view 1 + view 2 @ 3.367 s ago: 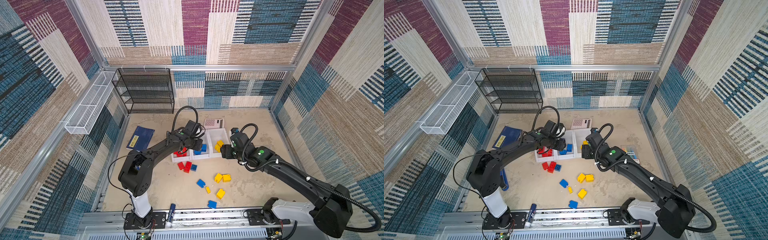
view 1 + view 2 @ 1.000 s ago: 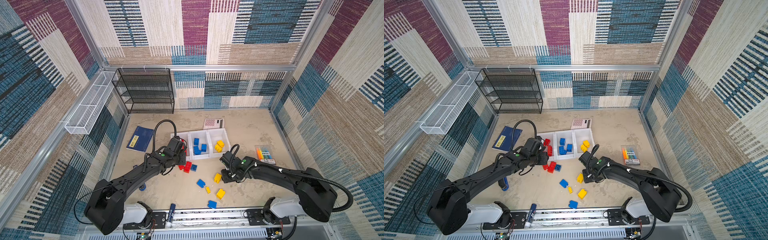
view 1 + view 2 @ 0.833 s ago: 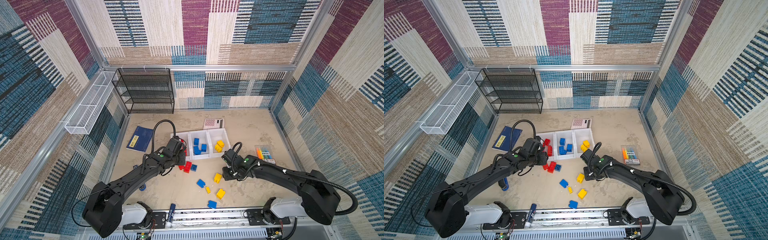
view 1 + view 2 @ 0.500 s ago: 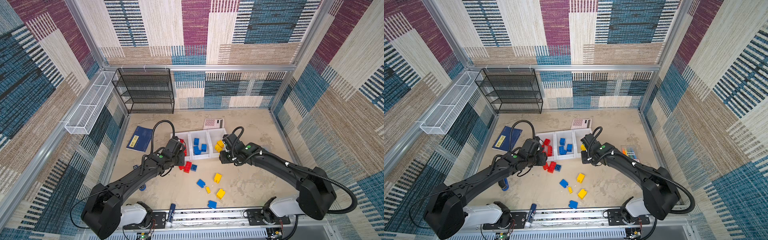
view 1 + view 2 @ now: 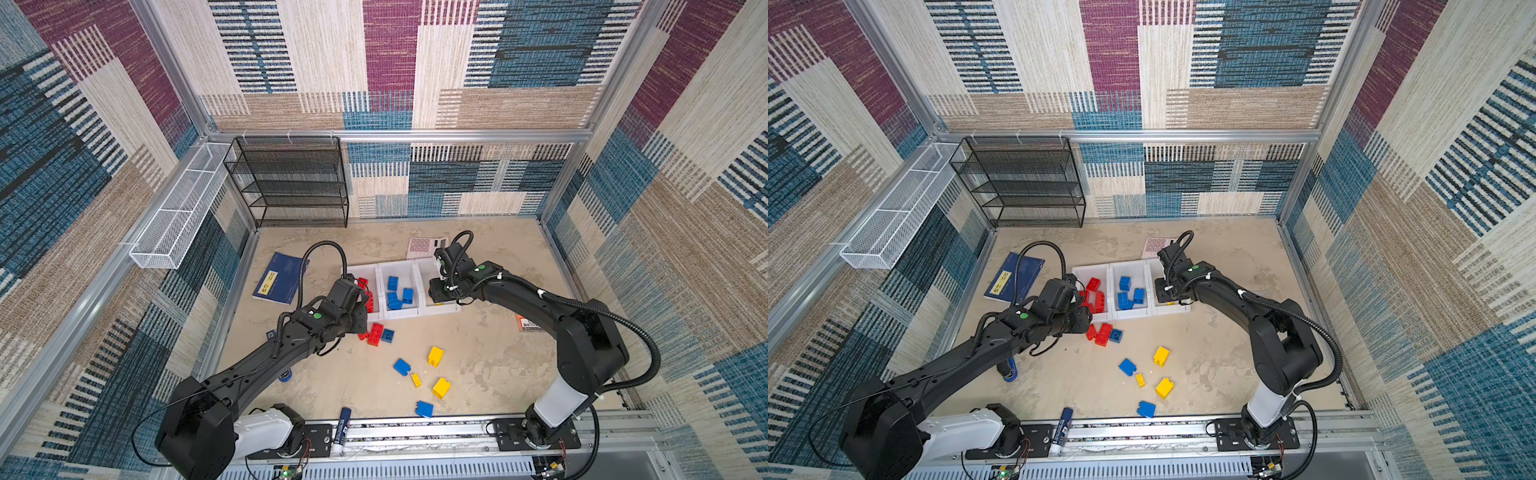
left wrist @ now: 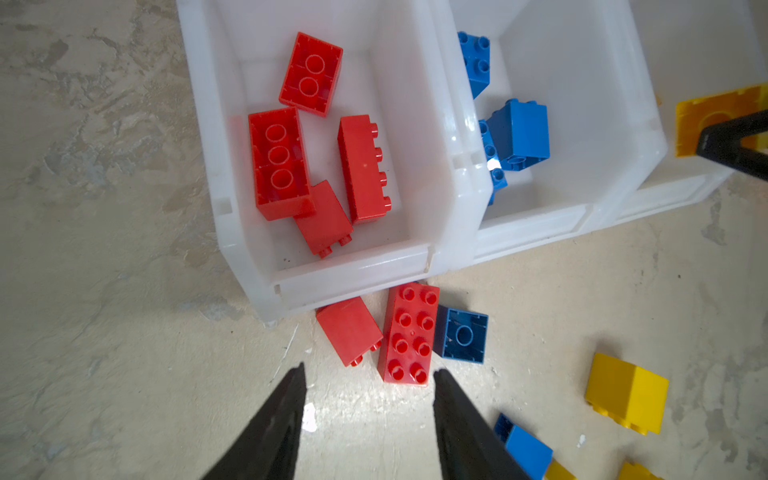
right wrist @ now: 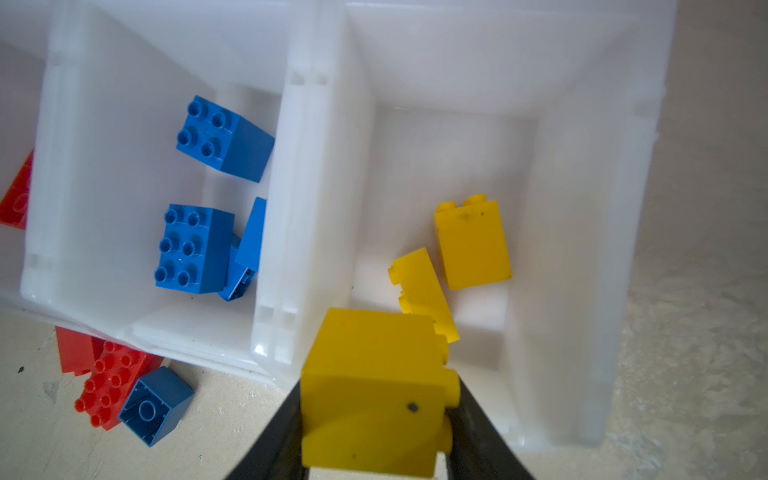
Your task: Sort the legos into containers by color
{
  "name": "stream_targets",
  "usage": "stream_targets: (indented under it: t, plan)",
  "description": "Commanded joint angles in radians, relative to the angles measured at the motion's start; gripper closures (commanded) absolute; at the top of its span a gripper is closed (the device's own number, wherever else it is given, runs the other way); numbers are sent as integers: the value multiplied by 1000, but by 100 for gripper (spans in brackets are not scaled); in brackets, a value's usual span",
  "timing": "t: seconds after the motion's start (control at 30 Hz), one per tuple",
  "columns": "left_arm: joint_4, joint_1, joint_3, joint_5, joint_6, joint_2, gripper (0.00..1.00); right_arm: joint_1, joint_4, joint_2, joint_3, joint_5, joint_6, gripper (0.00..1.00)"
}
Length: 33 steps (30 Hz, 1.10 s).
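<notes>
The legos look about half sorted, and the newest change is on the right. A second ago the right claw was down among the loose yellow pieces on the worktop. Now it hangs over the near end of the right bin with a yellow brick pinched between its jaws, so one piece fewer lies loose and, we judge, only the drop remains. The left claw has hardly moved. It hovers empty, jaws moderately apart, just short of two red bricks and a blue one that touch one another just in front of the containers. In these, the left bin holds four red bricks, the middle bin a few blue, and the right bin two yellow. Three yellow and two blue lie scattered in the open, the smallest a yellow stub.
</notes>
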Motion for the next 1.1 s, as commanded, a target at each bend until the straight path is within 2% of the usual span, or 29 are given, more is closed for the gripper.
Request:
stream_targets:
  t: [0.0, 0.07, 0.13, 0.3, 0.6, 0.9, 1.07]
  plan:
    - [-24, 0, -2, 17, 10, -5, 47, 1, 25, 8, 9, -13, 5, 39]
    - [-35, 0, -4, 18, 6, -9, 47, 0, 27, 8, 10, -16, 12, 32]
    - [-41, 0, -7, 21, 7, -15, 47, 0, 29, 4, 8, -12, 15, 30]
    - [-36, 0, -26, 21, 11, -27, 47, 0, 34, -17, -9, -8, 31, 29]
    - [20, -8, -49, 91, 9, 7, 46, 1, 24, -136, -113, 3, 54, 27]
    - [43, -90, 39, 150, 61, 150, 45, 0, 57, -272, -253, 9, 137, 27]
    - [17, -141, 107, 140, 90, 250, 45, 2, 55, -302, -280, 9, 155, 27]
